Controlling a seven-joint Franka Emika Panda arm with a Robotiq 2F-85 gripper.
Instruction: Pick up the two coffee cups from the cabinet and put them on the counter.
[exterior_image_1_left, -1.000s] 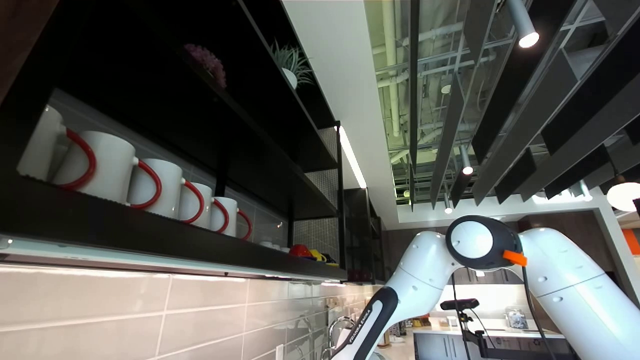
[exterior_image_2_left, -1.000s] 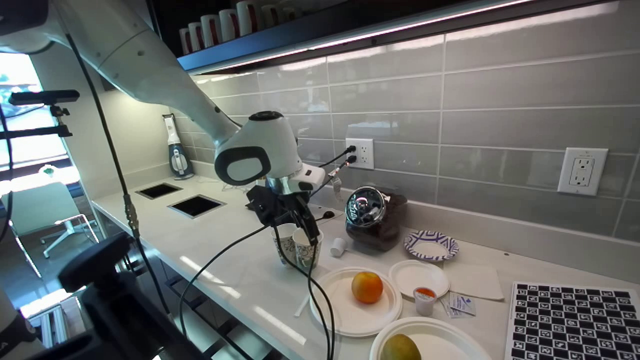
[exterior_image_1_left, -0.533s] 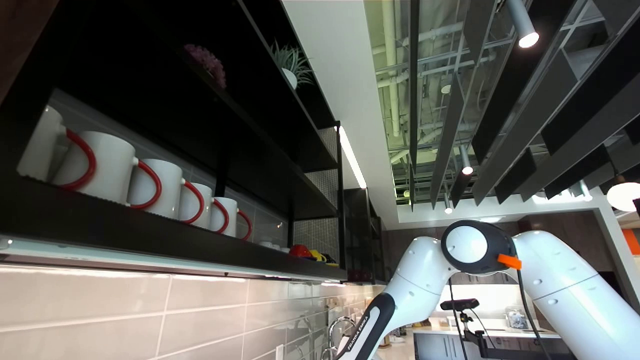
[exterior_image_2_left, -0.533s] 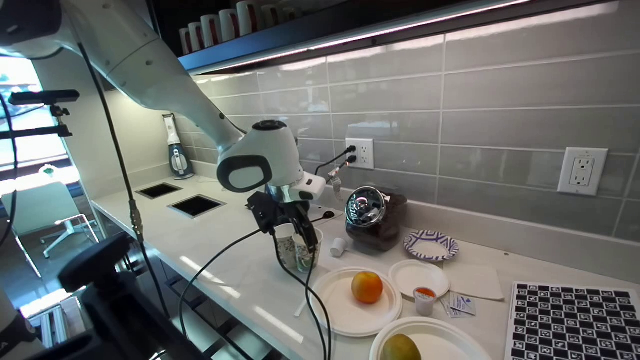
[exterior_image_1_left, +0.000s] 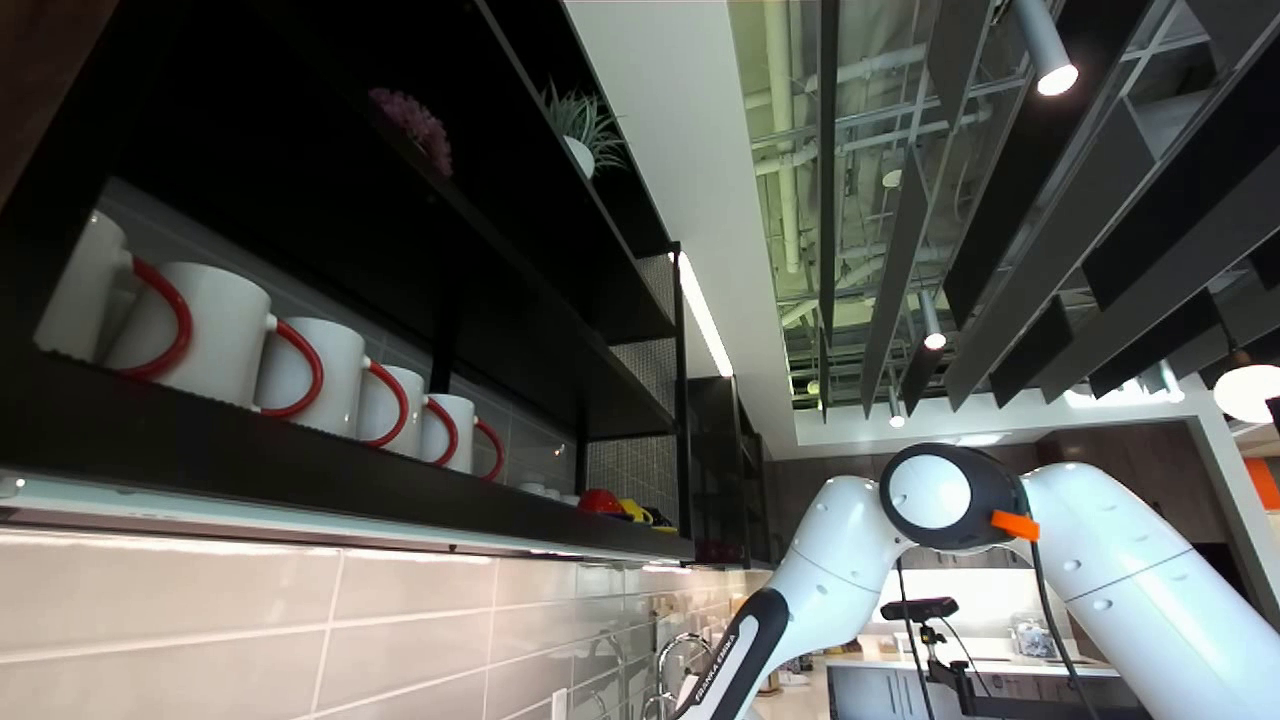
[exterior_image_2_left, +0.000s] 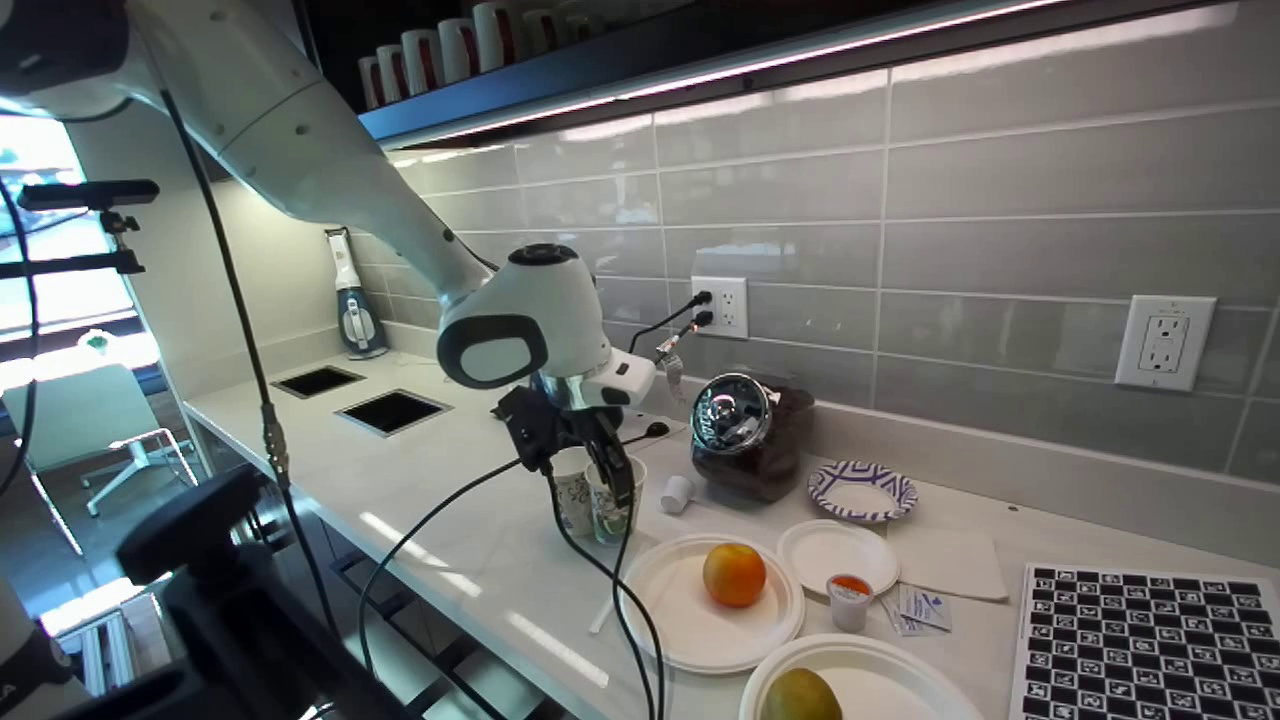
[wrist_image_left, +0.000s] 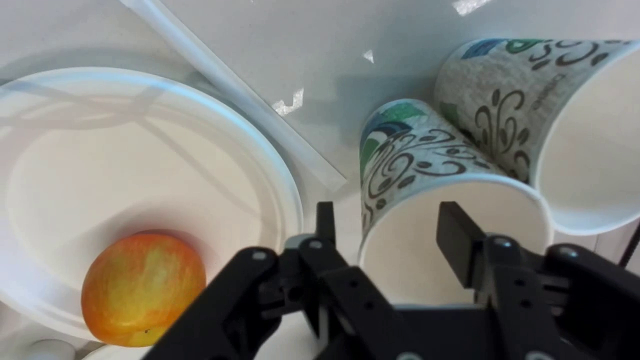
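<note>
White tapered paper cup (wrist_image_left: 412, 157), twin (wrist_image_left: 505, 100) touching at two, white counter (wrist_image_left: 345, 45) open at twelve; black gripper (wrist_image_left: 388, 227), jaws parted, straddles cup's nine-o'clock rim.

On the counter (exterior_image_2_left: 510, 570), a cup (wrist_image_left: 410, 170) stands between another cup (wrist_image_left: 530, 110) and a plate (wrist_image_left: 135, 190) bearing fruit (wrist_image_left: 145, 290).

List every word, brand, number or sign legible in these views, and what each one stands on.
"FRANKA EMIKA": on the robot arm, in an exterior view.
Too blurred to read: small lettering on the cup at the wrist view's right edge.
Too small to read, in an exterior view: print on the packet.
Also unreadable there: marks on the chrome lid.
</note>
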